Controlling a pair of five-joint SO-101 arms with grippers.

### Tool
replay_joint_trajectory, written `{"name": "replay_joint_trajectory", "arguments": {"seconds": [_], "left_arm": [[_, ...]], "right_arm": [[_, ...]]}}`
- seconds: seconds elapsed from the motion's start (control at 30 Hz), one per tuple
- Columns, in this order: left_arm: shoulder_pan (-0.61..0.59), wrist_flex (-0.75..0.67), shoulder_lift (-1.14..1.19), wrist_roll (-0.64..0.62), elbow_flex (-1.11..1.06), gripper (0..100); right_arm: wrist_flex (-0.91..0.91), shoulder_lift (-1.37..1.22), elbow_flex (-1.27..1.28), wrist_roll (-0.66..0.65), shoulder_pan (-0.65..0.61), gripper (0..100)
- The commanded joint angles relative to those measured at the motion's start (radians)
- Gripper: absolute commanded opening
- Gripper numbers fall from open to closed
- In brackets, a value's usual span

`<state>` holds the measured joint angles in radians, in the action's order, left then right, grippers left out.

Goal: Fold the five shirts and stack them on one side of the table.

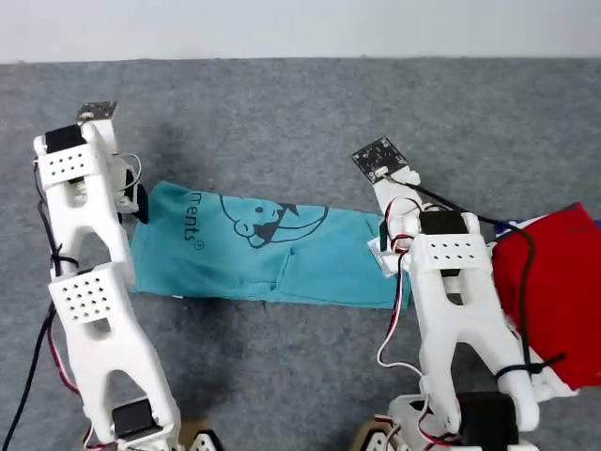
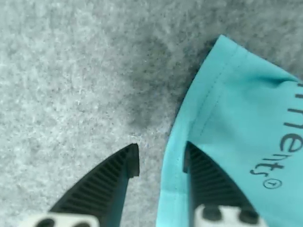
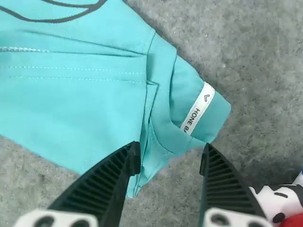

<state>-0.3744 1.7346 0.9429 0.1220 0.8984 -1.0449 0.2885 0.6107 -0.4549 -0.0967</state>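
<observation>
Shirt (image 1: 263,258) edge within left gripper (image 2: 161,156), labelled end within right gripper (image 3: 170,151)

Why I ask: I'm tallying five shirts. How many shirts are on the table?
2. A teal shirt lies at the centre; a red shirt sits beside the right arm. Others may hide beneath the red one.

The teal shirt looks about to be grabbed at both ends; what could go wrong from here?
1. The left gripper is open astride only the very edge of the teal shirt; a thin bite could slip out.
2. The right gripper is open over a layered corner; it might catch only some layers, undoing the fold.
3. The red shirt lies close by the right arm and could get dragged.
</observation>
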Motion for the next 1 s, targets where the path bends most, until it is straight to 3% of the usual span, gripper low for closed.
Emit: {"name": "replay_joint_trajectory", "arguments": {"seconds": [0.0, 0.2, 0.5, 0.73, 0.97], "left_arm": [[0.017, 0.020, -0.006, 0.041, -0.002, 20], [0.038, 0.020, -0.005, 0.133, -0.051, 22], [0.023, 0.020, 0.149, 0.127, -0.036, 21], [0.081, 0.020, 0.152, 0.133, -0.033, 1], [0.112, 0.020, 0.144, 0.129, -0.028, 1]], "right_arm": [[-0.008, 0.039, -0.038, -0.012, -0.010, 21.4], [-0.008, 0.039, -0.037, -0.012, -0.010, 21.3], [-0.008, 0.039, -0.035, -0.012, -0.010, 21.3], [-0.010, 0.041, -0.035, -0.008, -0.010, 21.3], [-0.059, 0.122, -0.041, -0.008, -0.001, 21.2]]}}
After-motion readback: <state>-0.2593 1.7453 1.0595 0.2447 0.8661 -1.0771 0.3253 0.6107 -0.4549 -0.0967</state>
